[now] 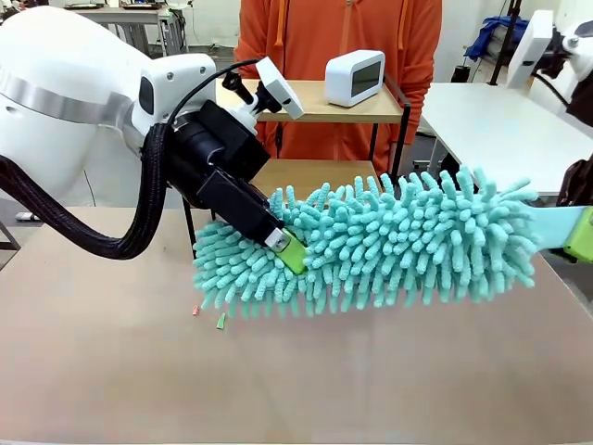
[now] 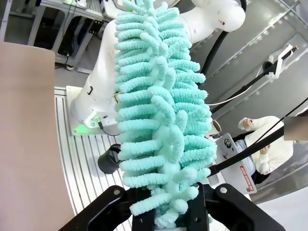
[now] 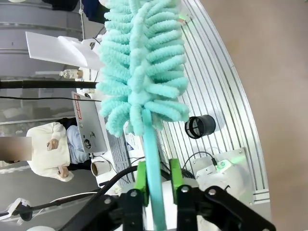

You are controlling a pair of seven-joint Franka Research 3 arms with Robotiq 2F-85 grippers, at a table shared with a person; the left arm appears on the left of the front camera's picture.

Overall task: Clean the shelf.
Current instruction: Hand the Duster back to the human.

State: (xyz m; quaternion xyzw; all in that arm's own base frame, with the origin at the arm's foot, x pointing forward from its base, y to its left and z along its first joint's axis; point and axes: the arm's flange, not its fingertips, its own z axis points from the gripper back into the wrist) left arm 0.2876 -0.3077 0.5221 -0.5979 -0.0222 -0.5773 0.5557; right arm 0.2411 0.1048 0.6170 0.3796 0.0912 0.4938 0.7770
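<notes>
From the front, my left claw (image 1: 289,248) is clenched into the fluffy head of a teal duster (image 1: 389,243), near its left end, and my right claw (image 1: 582,234) at the right edge is open around the duster's flat handle, its green pads apart. I judge both claws are there to pass the tool from one arm to the other, so it hangs level above the brown table (image 1: 296,371), clear of the surface. The shelf (image 1: 320,104) stands at the far side, behind the duster and in front of a person in an orange top (image 1: 338,32); a small white device (image 1: 354,76) sits on its upper board. The lower board shows just behind the duster. Two tiny scraps (image 1: 208,315) lie on the table under the duster's left end. The shelf is not yet touched by the duster.

In my left wrist view, my left claw (image 2: 168,211) has its black fingers closed around the chenille strands of the duster (image 2: 159,110), which runs away up the frame toward my other arm's white body.

In my right wrist view, my right claw (image 3: 156,185) has the thin teal handle loosely between its parted green pads (image 3: 140,175), the head of the duster (image 3: 142,67) pointing away. Holding the handle suits sweeping; the grip on the fluff looks like the one taking over the duster.
</notes>
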